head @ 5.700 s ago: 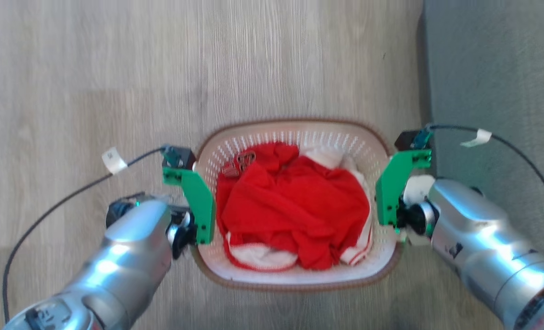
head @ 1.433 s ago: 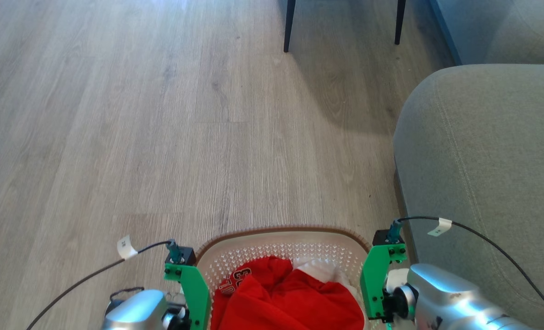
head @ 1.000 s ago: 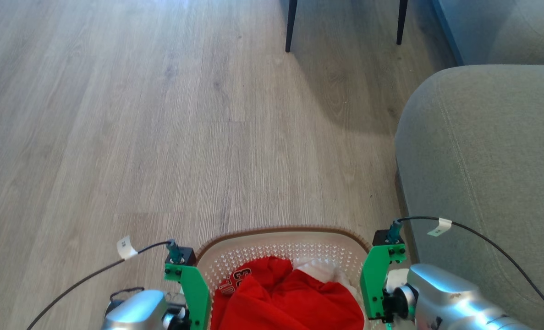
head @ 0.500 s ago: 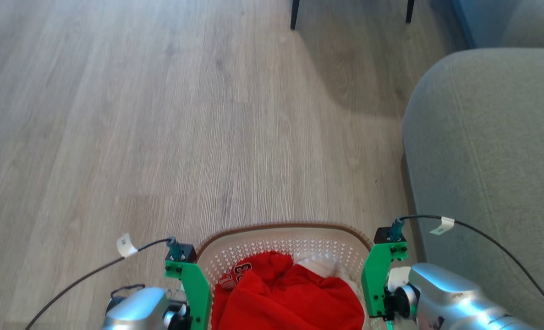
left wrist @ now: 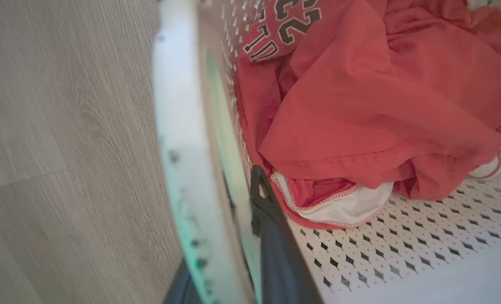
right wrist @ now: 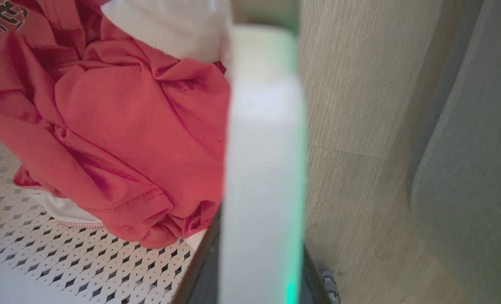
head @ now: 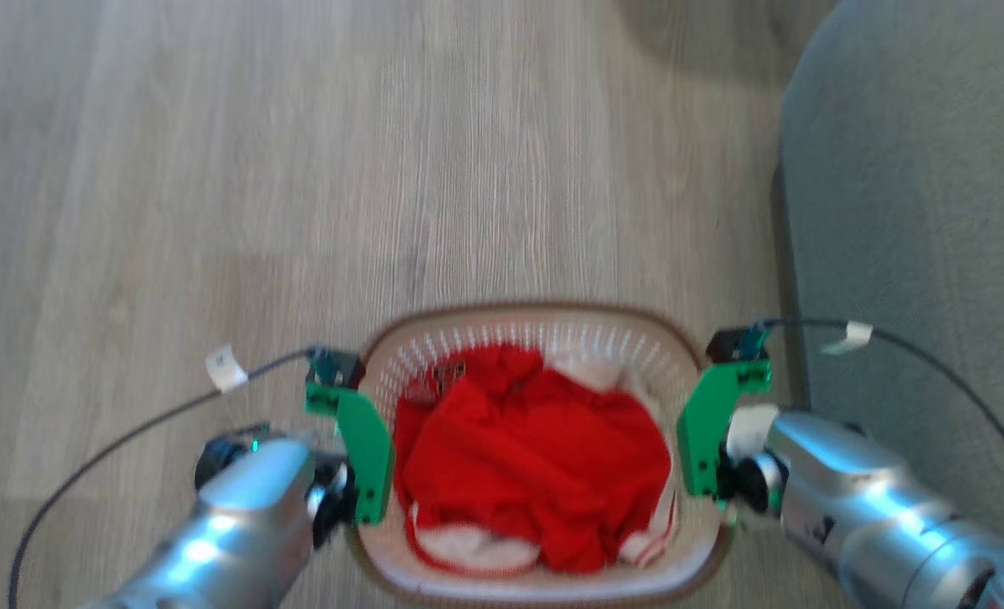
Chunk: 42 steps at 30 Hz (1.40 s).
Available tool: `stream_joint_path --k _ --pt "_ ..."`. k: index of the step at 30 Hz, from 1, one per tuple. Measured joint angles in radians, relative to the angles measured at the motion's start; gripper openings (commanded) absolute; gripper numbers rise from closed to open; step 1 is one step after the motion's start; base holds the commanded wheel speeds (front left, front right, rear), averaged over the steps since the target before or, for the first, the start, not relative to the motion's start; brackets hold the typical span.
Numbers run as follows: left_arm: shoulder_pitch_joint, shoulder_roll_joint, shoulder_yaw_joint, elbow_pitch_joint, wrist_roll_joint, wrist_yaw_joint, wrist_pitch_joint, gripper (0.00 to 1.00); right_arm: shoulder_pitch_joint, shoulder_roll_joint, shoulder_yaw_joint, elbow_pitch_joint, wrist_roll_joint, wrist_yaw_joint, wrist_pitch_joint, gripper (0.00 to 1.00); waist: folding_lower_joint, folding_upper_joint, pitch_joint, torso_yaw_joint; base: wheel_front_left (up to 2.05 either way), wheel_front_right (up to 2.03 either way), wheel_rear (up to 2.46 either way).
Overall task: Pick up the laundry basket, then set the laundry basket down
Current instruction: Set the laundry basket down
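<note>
Pale wood-look floor (head: 214,169) spreads left and ahead; a grey sofa (head: 907,211) stands close on the right. Between them sits the laundry basket (head: 527,320), with red-and-white clothes (head: 535,457) inside. The left gripper (left wrist: 244,198) clamps its left wall, one finger inside and one outside. The right gripper (right wrist: 261,261) clasps the right side likewise, just beside the sofa. The blur hides whether the basket touches the floor.
</note>
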Motion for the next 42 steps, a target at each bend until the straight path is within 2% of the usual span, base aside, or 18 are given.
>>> stream_joint_path --k 8,13,22,32,42 --pt "-0.098 0.0 0.001 -0.045 0.023 0.044 -0.071 0.0 -0.09 -0.035 -0.005 -0.009 -0.03 0.001 -0.108 0.0 0.0001 0.0 0.176 -0.002 0.0 0.0 0.0" --pt "-0.151 0.001 0.002 -0.073 0.046 0.055 -0.112 0.0 -0.141 -0.051 -0.008 -0.003 -0.04 0.002 -0.186 0.0 0.0001 0.0 0.281 -0.003 0.0 0.0 0.0" --pt "-0.224 0.005 0.002 -0.095 0.074 0.091 -0.16 0.0 -0.206 -0.053 -0.015 0.015 -0.041 0.002 -0.267 0.0 0.0 0.0 0.441 -0.006 0.0 0.0 0.0" --pt "-0.284 0.006 0.003 -0.112 0.068 0.124 -0.247 0.0 -0.274 -0.056 -0.019 0.039 -0.061 0.002 -0.338 0.0 0.0 0.0 0.564 -0.008 0.0 0.0 0.0" --pt "-0.328 0.006 0.004 -0.116 0.068 0.126 -0.281 0.0 -0.32 -0.056 -0.023 0.066 -0.061 0.003 -0.405 0.0 -0.0001 0.0 0.652 -0.009 0.0 0.0 0.0"
